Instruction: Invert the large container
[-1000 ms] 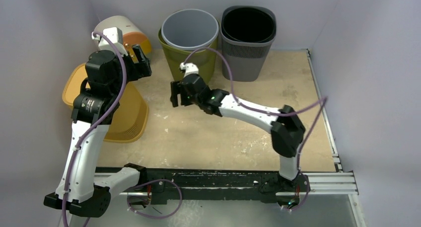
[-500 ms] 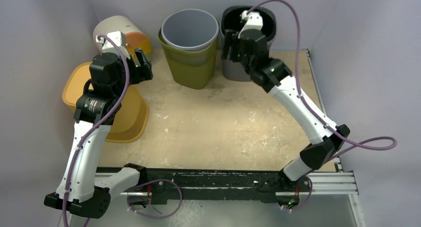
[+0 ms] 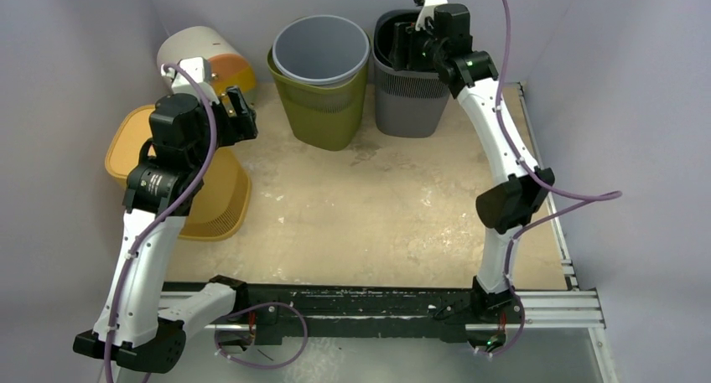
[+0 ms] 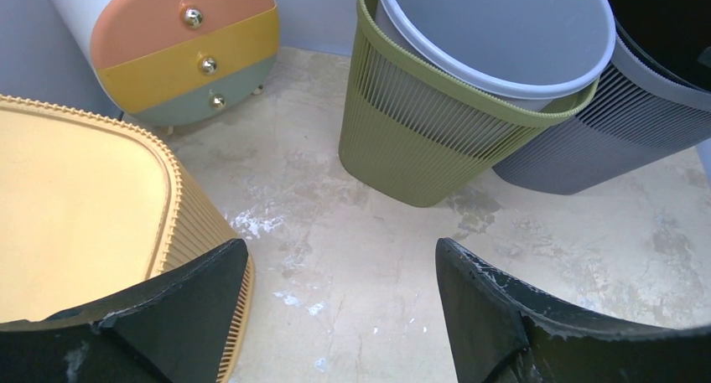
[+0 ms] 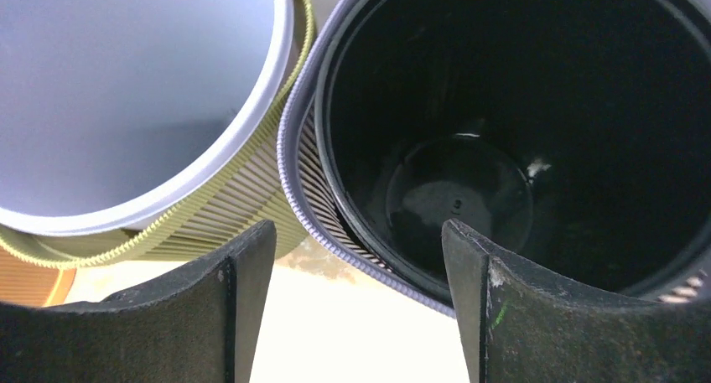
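Black bin (image 5: 503, 106) nested inside grey slatted basket (image 3: 415, 106)

A grey pail (image 3: 320, 52) is nested in an olive ribbed bin (image 3: 323, 119) on the counter (image 3: 377, 207). A yellow basket (image 3: 230, 194) is set bottom-up near a pastel drawer unit (image 3: 197, 43).
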Controlling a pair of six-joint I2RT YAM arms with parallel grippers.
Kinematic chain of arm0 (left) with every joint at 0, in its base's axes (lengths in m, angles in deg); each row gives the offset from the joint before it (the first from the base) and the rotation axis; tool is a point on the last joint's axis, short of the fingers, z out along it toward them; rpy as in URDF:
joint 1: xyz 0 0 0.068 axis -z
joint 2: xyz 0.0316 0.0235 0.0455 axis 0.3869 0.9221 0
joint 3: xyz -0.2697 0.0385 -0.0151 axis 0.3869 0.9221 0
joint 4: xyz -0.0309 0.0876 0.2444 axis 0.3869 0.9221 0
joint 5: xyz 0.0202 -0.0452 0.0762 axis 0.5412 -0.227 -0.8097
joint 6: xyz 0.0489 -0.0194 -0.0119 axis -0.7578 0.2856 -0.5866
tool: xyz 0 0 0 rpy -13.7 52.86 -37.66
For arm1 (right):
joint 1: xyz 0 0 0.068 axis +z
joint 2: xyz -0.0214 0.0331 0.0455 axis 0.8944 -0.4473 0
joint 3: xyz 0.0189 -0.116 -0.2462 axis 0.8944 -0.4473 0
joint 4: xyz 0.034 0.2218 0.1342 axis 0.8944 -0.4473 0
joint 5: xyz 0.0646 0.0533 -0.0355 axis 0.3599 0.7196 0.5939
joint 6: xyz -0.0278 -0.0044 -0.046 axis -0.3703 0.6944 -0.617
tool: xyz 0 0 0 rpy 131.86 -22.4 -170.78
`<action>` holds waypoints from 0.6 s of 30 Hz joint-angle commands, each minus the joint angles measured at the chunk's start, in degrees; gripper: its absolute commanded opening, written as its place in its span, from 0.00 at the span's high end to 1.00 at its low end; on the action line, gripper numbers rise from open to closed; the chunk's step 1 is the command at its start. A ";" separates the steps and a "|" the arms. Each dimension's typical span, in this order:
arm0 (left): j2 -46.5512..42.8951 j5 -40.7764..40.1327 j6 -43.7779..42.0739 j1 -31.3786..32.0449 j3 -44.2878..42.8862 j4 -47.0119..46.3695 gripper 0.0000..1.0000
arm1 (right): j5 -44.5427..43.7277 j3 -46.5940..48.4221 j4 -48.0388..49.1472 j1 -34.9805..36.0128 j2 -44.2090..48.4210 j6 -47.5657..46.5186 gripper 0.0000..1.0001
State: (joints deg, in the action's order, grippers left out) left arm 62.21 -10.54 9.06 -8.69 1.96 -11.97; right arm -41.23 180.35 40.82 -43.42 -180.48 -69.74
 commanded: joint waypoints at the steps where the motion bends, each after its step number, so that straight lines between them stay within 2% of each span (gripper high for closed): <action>1: -0.85 0.31 0.27 0.33 0.82 -1.50 0.20 | 15.96 3.81 0.91 -1.69 -0.38 -4.16 0.25; 7: -0.82 0.08 0.07 0.31 2.05 -1.71 0.20 | 20.42 3.26 4.60 -1.97 -2.48 -4.03 0.24; 18: -1.41 -0.47 -0.55 0.31 3.16 -1.31 0.20 | 19.37 6.48 6.35 -2.43 -8.08 -4.14 0.24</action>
State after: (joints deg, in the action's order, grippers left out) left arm 62.04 -10.57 9.02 -8.69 4.70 -11.73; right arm -23.70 183.35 45.34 -45.52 -186.69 -73.00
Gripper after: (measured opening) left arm 0.797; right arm 0.762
